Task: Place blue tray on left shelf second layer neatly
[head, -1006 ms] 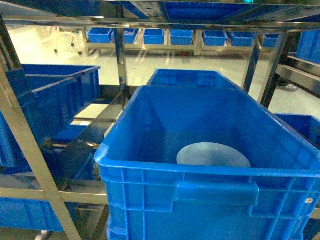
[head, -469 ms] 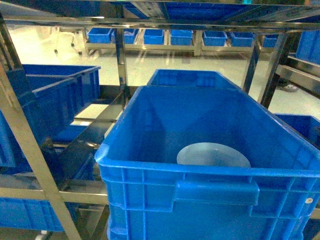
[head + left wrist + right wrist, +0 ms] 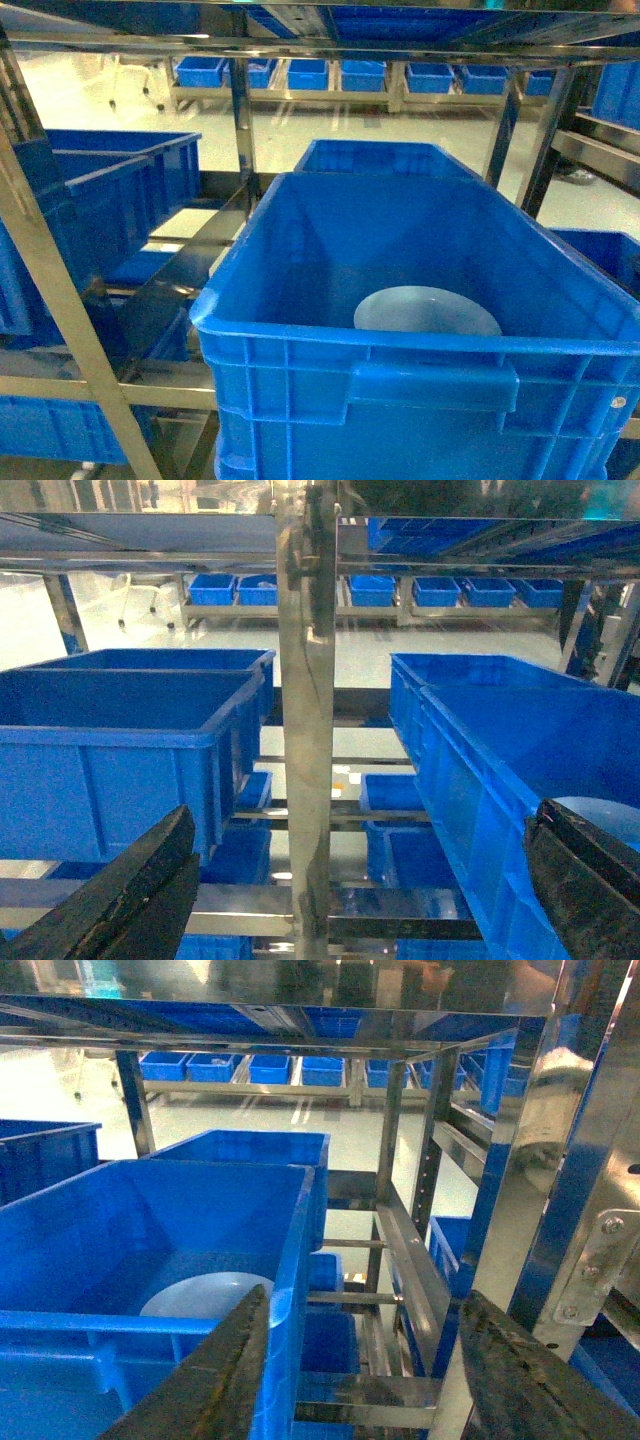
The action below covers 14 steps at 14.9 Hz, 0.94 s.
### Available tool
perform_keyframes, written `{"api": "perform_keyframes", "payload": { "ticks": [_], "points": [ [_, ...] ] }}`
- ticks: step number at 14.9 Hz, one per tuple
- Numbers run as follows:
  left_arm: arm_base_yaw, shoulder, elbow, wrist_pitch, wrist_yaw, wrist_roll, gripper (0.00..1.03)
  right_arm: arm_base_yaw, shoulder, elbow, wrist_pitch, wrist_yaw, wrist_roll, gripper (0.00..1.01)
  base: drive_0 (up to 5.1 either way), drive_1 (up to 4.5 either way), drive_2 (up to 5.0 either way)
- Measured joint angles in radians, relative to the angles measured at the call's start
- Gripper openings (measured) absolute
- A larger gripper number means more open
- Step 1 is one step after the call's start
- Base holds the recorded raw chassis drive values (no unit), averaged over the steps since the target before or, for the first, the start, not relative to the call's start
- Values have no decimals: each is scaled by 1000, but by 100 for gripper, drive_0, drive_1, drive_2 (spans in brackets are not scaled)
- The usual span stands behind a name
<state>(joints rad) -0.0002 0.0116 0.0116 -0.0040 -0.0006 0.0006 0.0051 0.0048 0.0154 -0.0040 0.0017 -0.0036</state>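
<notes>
the right tool has been opening over the last second: both tools, left tool [image 3: 350, 900] and right tool [image 3: 360, 1380], hang spread apart and empty. blue tray [image 3: 427, 311] lies low centre inside the big crate [image 3: 300, 320]; pickup not started.

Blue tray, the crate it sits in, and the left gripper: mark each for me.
blue tray [image 3: 425, 311], head view, middle of its pale dish face.
crate [image 3: 430, 385], head view, front wall handle.
left gripper [image 3: 360, 895], left wrist view, midway between the two dark fingers, which stand wide apart.
</notes>
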Motion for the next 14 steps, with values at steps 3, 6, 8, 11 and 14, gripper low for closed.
{"api": "perform_keyframes", "payload": {
  "ticks": [3,6,8,11,14],
  "points": [
    [0,0,0,0,0,0,98,0,0,0,0,0,0,86,0,0,0],
    [0,0,0,0,0,0,98,0,0,0,0,0,3,97,0,0,0],
    [0,0,0,0,0,0,98,0,0,0,0,0,3,98,0,0,0],
    [0,0,0,0,0,0,98,0,0,0,0,0,3,98,0,0,0],
    [0,0,0,0,0,0,98,0,0,0,0,0,3,98,0,0,0]
  ]
}}
